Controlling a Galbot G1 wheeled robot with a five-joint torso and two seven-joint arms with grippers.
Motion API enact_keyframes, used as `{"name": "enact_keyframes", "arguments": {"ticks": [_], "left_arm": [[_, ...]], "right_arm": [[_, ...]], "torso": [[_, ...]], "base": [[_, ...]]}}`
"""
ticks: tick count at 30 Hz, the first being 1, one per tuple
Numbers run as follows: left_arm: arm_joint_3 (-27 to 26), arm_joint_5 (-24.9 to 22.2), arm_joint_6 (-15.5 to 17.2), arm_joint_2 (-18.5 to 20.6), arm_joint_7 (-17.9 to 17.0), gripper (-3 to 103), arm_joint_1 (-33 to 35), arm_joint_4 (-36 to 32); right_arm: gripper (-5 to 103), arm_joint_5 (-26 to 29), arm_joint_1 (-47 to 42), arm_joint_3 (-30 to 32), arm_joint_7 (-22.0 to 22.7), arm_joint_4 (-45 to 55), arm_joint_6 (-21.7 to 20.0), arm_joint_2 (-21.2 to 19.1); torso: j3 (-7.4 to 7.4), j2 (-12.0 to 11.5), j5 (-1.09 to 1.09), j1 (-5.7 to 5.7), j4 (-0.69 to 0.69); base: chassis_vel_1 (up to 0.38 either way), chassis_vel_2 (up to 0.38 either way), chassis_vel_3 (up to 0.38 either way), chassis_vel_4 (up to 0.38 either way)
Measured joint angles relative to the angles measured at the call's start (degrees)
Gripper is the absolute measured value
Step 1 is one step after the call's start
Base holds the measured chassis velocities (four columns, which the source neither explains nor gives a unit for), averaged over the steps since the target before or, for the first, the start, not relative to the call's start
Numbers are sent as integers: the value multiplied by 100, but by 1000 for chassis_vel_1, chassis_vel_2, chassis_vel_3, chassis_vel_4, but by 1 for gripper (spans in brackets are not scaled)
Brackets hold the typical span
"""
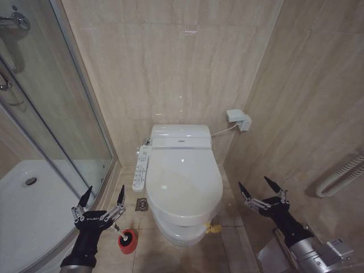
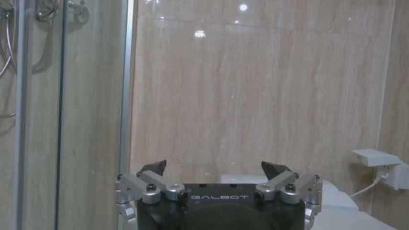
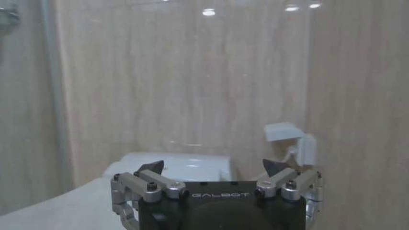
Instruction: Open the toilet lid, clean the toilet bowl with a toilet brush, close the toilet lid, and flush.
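1. The toilet lid [image 1: 183,177], glossy white and oval, lies shut over the toilet bowl [image 1: 177,231], of which a curved front portion of white ceramic shows beneath the lid's front edge. A yellow strap [image 1: 214,228] lies low at the right side of the toilet's base.
2. Behind the lid sits the white boxy rear unit [image 1: 180,136]; in the right wrist view its top [image 3: 191,167] appears past that arm's pincer, and in the left wrist view a white corner of it [image 2: 335,199] appears beside that arm's pincer.
3. A white control panel [image 1: 141,167] with rows of buttons runs along the toilet's left side, above a floor drain [image 1: 141,204].
4. The toilet brush [image 1: 118,230] stands on the floor tiles left of the bowl, its thin white handle rising at a slant from the red holder cup [image 1: 128,241]; the bristle head is hidden inside the cup.
5. The left pincer [image 1: 103,197] hovers just above the brush handle, between the shower tray [image 1: 34,210] and the toilet, its two dark fingers spread apart and holding nothing.
6. The right pincer [image 1: 259,186] hangs to the right of the lid, near the tiled side wall, fingers likewise spread and empty.
7. A white wall socket [image 1: 239,119] with a cable leading to the rear unit is mounted on the right wall.
8. The curved glass shower door [image 1: 54,114] stands at the left.
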Motion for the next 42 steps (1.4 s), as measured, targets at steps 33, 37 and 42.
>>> {"name": "enact_keyframes", "arguments": {"ticks": [33, 37, 42], "left_arm": [[0, 0, 0, 0, 0, 100, 0, 0], [0, 0, 0, 0, 0, 100, 0, 0], [0, 0, 0, 0, 0, 100, 0, 0]], "right_arm": [[100, -207, -38, -487, 1005, 547, -60, 212], [100, -207, -35, -488, 998, 546, -25, 207], [100, -217, -44, -484, 979, 564, -18, 228]], "torso": [[0, 0, -1, 0, -1], [0, 0, -1, 0, -1], [0, 0, -1, 0, -1]], "base": [[0, 0, 0, 0], [0, 0, 0, 0], [0, 0, 0, 0]]}}
